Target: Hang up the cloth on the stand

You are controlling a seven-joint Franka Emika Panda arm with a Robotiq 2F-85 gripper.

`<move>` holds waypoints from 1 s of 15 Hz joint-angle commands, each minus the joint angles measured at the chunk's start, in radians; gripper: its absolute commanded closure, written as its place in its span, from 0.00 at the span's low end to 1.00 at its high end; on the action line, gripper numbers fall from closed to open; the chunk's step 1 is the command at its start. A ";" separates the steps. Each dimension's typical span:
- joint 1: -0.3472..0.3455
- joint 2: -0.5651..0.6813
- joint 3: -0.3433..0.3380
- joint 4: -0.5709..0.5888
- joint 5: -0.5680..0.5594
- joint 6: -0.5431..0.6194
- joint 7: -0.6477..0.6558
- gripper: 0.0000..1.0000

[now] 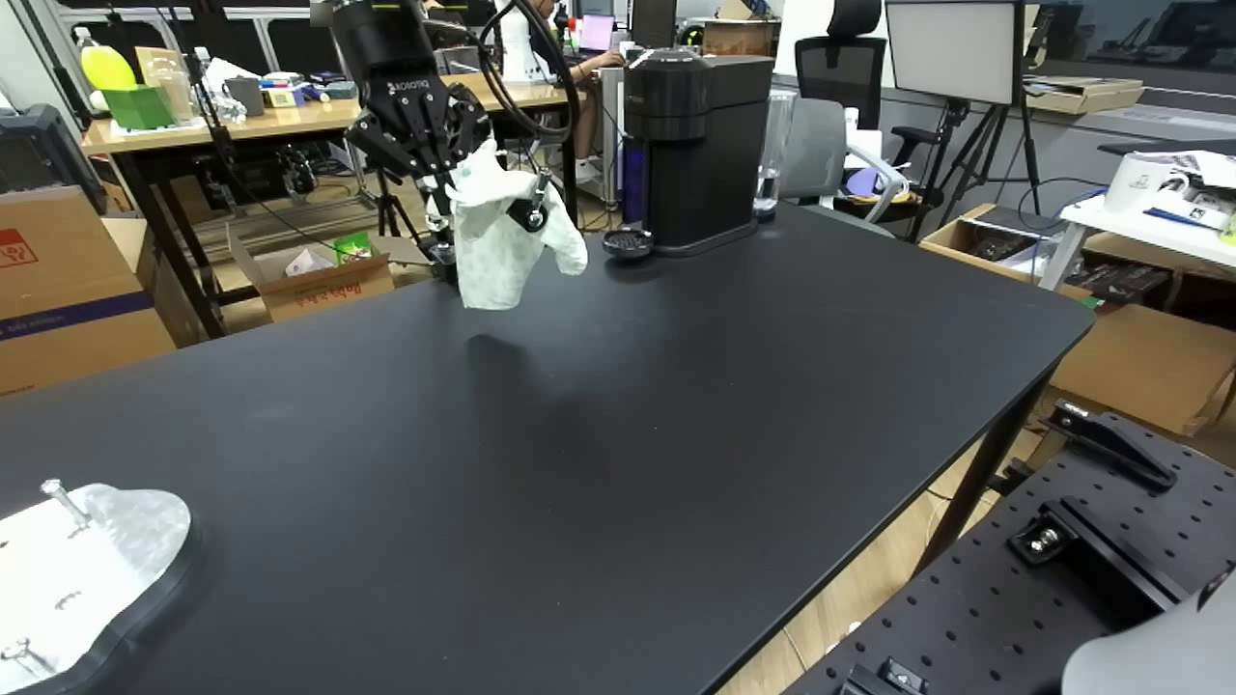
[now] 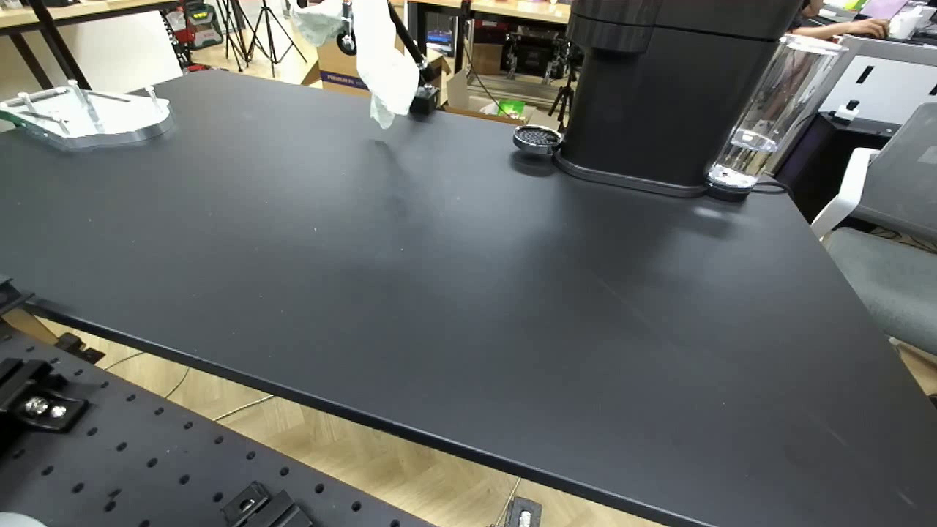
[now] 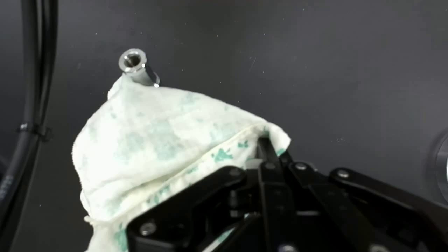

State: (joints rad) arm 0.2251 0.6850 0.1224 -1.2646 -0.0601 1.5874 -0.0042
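Observation:
The white cloth with green print (image 1: 492, 270) hangs in folds above the far table edge. It also shows in an exterior view (image 2: 386, 62) and in the wrist view (image 3: 154, 140). My gripper (image 1: 442, 181) is shut on one corner of it; in the wrist view the fingertips (image 3: 274, 148) sit close together inside a fold. The stand's chrome end and black knob (image 1: 527, 214) poke out beside the cloth. The knob shows in an exterior view (image 2: 346, 42), and its hollow chrome end (image 3: 134, 63) in the wrist view touches the cloth. The cloth hides most of the stand.
A black coffee machine (image 1: 695, 154) with a round drip tray (image 1: 628, 242) stands right of the cloth, also in an exterior view (image 2: 659, 110). A white board with metal pegs (image 1: 145, 526) lies on the black table (image 1: 628, 463).

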 commanded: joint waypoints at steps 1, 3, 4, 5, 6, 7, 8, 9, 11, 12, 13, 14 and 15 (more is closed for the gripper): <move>0.004 0.033 -0.001 0.072 0.009 -0.073 -0.002 0.99; 0.003 0.040 0.002 0.084 0.014 -0.094 -0.007 0.73; 0.003 0.044 0.002 0.091 0.015 -0.103 -0.009 0.72; 0.004 0.048 0.002 0.097 0.015 -0.114 -0.012 0.67; 0.003 0.052 0.003 0.103 0.017 -0.121 -0.014 0.60; 0.003 0.054 0.003 0.108 0.018 -0.130 -0.016 0.53; 0.004 0.057 0.004 0.113 0.019 -0.136 -0.017 0.47; 0.004 0.059 0.004 0.116 0.020 -0.142 -0.017 0.39; 0.004 0.064 0.004 0.126 0.021 -0.149 -0.017 0.27; 0.005 0.067 0.003 0.131 0.021 -0.152 -0.017 0.19; 0.005 0.070 0.003 0.135 0.019 -0.153 -0.018 0.13; 0.006 0.071 0.003 0.136 0.018 -0.146 -0.020 0.05; 0.005 0.071 0.003 0.136 0.017 -0.139 -0.022 0.02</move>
State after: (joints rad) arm 0.2277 0.7323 0.1258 -1.1853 -0.0529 1.4748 -0.0258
